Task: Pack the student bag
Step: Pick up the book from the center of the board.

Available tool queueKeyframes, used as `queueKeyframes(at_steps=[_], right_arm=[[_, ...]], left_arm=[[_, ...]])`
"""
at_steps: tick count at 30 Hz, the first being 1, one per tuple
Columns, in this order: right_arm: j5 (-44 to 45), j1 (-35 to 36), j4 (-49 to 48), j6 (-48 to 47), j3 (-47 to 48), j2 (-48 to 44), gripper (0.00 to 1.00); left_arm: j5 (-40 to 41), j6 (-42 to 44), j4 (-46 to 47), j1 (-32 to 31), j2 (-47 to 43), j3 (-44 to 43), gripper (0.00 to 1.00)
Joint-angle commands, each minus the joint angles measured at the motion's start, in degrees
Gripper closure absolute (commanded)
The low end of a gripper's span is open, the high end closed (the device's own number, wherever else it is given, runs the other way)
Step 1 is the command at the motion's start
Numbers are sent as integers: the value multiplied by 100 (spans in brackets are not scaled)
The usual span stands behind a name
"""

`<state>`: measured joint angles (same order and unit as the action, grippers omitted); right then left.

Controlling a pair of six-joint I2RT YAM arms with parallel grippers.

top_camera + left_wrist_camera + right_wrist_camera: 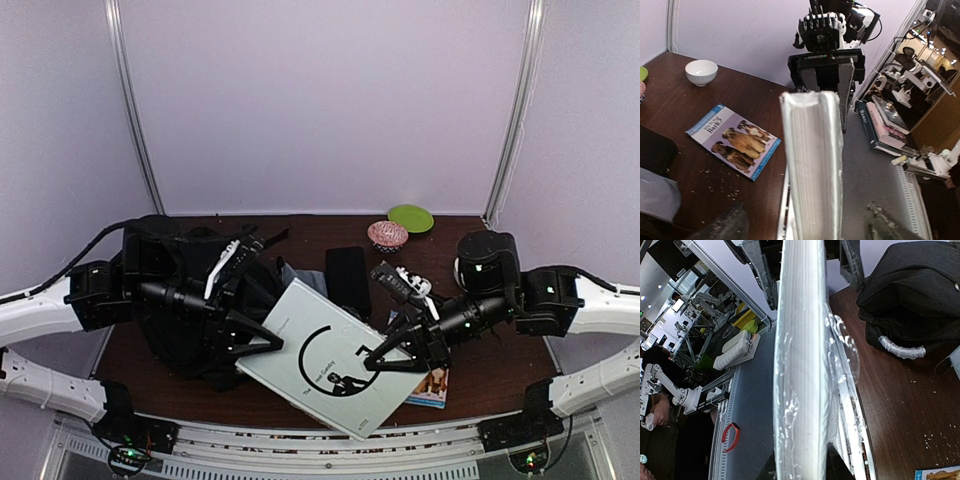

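The student bag point(170, 290) is a large black soft bag lying at the left of the table. It also shows in the right wrist view point(910, 290) with its silvery handle point(900, 347). A big white plastic-wrapped book point(330, 370) hangs tilted over the table's near edge, between both grippers. My right gripper point(378, 360) is shut on its right edge; its fingers press both covers in the right wrist view point(802, 470). My left gripper point(272, 345) is open and straddles the book's left edge point(812, 165). There are gaps between its fingers point(725, 225) and the covers.
A small flat black case point(347, 280) and a grey pouch point(300, 278) lie mid-table. A thin dog-picture book point(432, 385) lies under my right arm, also in the left wrist view point(735, 140). A patterned bowl point(387, 235), a green plate point(410, 217) and a white bowl point(701, 71) stand behind.
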<state>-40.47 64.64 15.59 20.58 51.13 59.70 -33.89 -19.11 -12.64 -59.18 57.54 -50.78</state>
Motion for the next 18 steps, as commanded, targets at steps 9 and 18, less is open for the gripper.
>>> queueKeyframes(at_steps=[9, 18], right_arm=[[-338, 47, -838, -266, 448, -73, 100], [244, 31, -501, -88, 207, -193, 38]], left_arm=[[-1089, -277, 821, 29, 433, -159, 84], [-805, -492, 1572, 25, 122, 28, 100]])
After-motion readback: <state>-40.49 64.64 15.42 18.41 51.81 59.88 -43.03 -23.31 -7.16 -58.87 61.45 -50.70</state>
